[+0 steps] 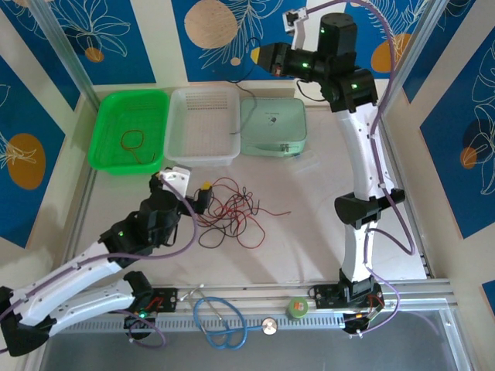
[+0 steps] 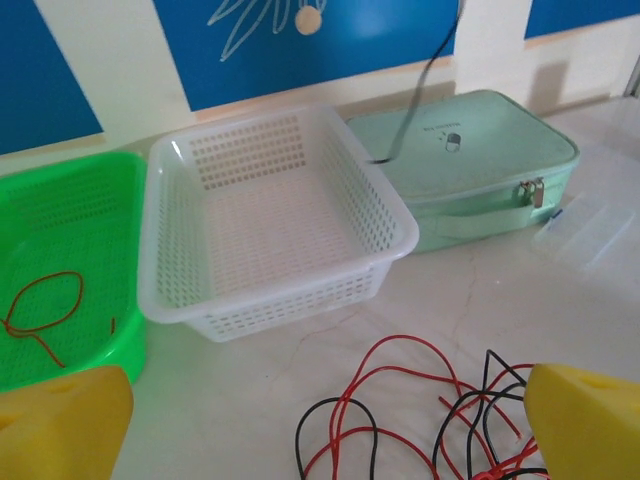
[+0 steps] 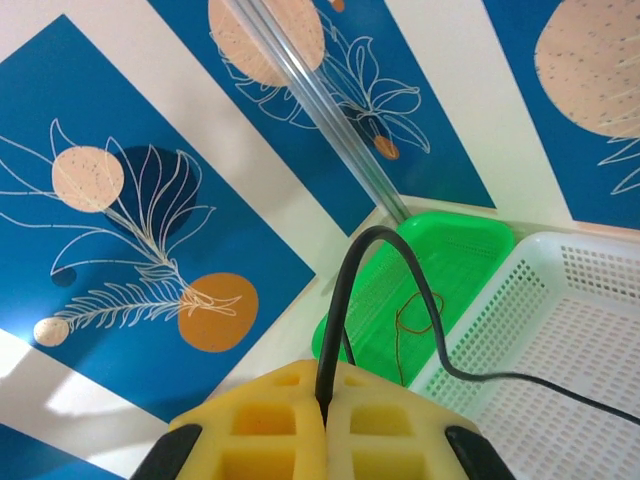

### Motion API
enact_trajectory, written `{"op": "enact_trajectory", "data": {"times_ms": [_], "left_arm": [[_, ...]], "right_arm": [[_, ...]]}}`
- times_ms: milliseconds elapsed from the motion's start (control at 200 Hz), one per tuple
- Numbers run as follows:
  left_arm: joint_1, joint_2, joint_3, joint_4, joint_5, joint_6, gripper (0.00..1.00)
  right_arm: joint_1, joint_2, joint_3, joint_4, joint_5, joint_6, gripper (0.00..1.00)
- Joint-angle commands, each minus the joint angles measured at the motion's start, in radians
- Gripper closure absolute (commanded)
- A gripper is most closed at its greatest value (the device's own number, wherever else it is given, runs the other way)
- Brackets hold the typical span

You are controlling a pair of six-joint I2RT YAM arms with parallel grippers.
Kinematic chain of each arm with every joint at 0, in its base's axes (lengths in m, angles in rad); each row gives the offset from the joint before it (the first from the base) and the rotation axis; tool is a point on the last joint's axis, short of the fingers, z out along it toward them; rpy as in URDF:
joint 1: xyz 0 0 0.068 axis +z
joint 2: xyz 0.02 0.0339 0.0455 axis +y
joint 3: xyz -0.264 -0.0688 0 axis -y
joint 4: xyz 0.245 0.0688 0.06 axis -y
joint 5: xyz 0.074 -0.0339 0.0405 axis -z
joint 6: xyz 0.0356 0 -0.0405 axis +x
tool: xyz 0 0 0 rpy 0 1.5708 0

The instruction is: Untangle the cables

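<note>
While the released left pincer (image 2: 322,430) hovers high by the tangled cables (image 1: 232,210), the right pincer (image 3: 325,425) clenches a black cable (image 3: 343,300).

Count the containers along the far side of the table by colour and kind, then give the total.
Green basket: 1
White perforated basket: 1
Mint-green zip case: 1
Total: 3
</note>
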Motion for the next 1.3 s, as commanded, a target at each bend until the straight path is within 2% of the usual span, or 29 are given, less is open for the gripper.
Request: {"op": "enact_trajectory", "data": {"times_ms": [0,240,530,890,990,1296], "left_arm": [[0.012,-0.059,-0.03,-0.05,-0.047,-0.045,0.0],[0.011,-0.108,-0.05,-0.094,-0.045,-0.073,0.0],[0.012,-0.133,-0.056,-0.129,0.014,-0.12,0.0],[0.012,-0.139,-0.056,-0.129,0.006,-0.119,0.0],[0.011,-0.139,-0.064,-0.132,-0.001,-0.123,0.0],[0.012,-0.151,-0.067,-0.169,-0.019,-0.145,0.0]], "right_arm": [[0.041,0.008,-0.005,0.14,-0.017,-0.035,1.0],[0.12,0.173,-0.006,0.186,0.145,-0.105,1.0],[0.128,0.417,0.053,0.322,0.271,-0.067,1.0],[0.139,0.545,0.058,0.322,0.417,-0.131,1.0],[0.14,0.533,0.09,0.307,0.38,-0.101,1.0],[0.218,0.288,0.075,0.323,0.353,-0.122,1.0]]}}
